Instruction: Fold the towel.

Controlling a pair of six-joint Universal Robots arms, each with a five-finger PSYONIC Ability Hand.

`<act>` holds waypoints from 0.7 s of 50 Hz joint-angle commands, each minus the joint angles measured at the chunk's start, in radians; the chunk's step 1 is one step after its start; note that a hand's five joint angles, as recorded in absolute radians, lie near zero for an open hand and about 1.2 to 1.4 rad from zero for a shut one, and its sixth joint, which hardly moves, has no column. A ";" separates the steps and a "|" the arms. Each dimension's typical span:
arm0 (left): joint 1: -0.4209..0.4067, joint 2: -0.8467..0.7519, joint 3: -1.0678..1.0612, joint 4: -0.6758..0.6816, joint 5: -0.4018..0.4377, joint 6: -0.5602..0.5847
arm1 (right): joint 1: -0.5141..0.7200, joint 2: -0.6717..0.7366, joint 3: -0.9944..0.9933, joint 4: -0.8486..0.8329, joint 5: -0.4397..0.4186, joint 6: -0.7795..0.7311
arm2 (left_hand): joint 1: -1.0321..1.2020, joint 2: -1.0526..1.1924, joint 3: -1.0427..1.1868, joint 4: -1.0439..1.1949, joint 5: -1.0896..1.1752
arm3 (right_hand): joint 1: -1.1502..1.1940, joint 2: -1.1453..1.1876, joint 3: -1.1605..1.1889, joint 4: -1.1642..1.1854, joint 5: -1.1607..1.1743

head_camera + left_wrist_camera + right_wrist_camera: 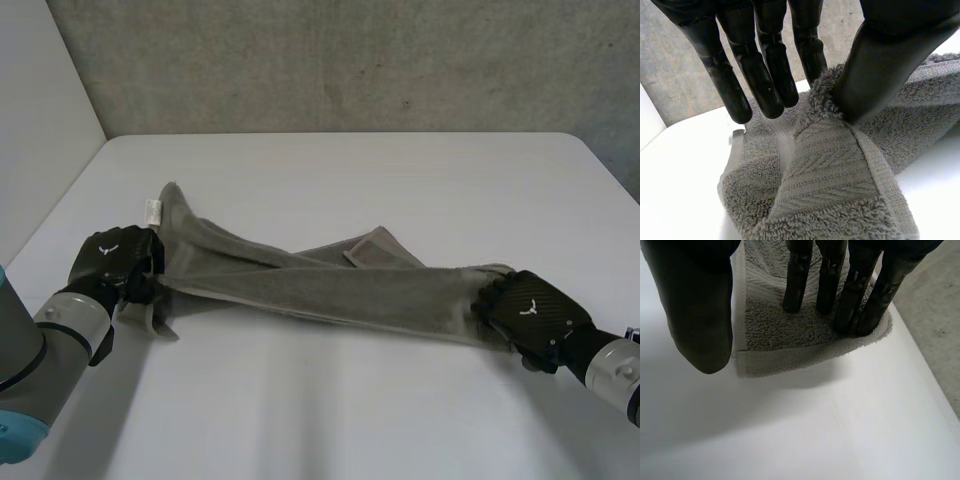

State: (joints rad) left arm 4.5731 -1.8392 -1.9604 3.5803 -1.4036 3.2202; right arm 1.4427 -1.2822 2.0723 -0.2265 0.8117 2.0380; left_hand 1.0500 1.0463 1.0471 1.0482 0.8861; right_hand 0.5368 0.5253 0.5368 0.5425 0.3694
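Note:
A grey towel (330, 285) lies bunched lengthwise across the white table (350, 410), stretched between my two hands. My left hand (115, 262) holds its left end slightly off the table, with a corner hanging below. In the left wrist view the thumb (880, 65) pinches a raised fold of the towel (825, 170) beside the straight fingers (760, 65). My right hand (530, 312) rests at the towel's right end. In the right wrist view its straight fingers (855, 295) press their tips on the towel's corner (790, 335), and the thumb (700, 315) stands apart over bare table.
A white label (152, 210) sticks out of the towel near my left hand. A loose flap (380, 248) of the towel lies behind the stretched part. A grey wall (350, 60) runs behind the table's far edge.

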 commanded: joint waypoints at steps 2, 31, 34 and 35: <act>0.000 0.000 0.000 0.000 0.009 0.000 | 0.008 0.018 -0.015 -0.080 0.029 0.076 | -0.009 -0.005 -0.006 -0.007 -0.019 | 0.030 0.041 0.030 0.024 0.022; -0.005 -0.002 0.000 0.000 0.021 0.000 | 0.105 0.129 -0.190 -0.122 0.250 0.260 | -0.009 -0.005 -0.006 -0.007 -0.019 | 0.030 0.041 0.030 0.024 0.022; -0.005 -0.002 0.000 0.000 0.021 0.001 | 0.105 0.133 -0.212 -0.122 0.261 0.287 | -0.009 -0.005 -0.006 -0.007 -0.019 | 0.030 0.041 0.030 0.024 0.022; -0.005 -0.002 0.000 0.000 0.021 0.000 | 0.105 0.135 -0.219 -0.122 0.261 0.304 | -0.009 -0.005 -0.006 -0.007 -0.019 | 0.030 0.041 0.030 0.024 0.022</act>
State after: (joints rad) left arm 4.5681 -1.8408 -1.9604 3.5803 -1.3822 3.2207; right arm 1.5490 -1.1534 1.8813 -0.3486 1.0575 2.3029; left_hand 1.0500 1.0463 1.0471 1.0482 0.8860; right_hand 0.5536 0.5434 0.5564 0.5620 0.3873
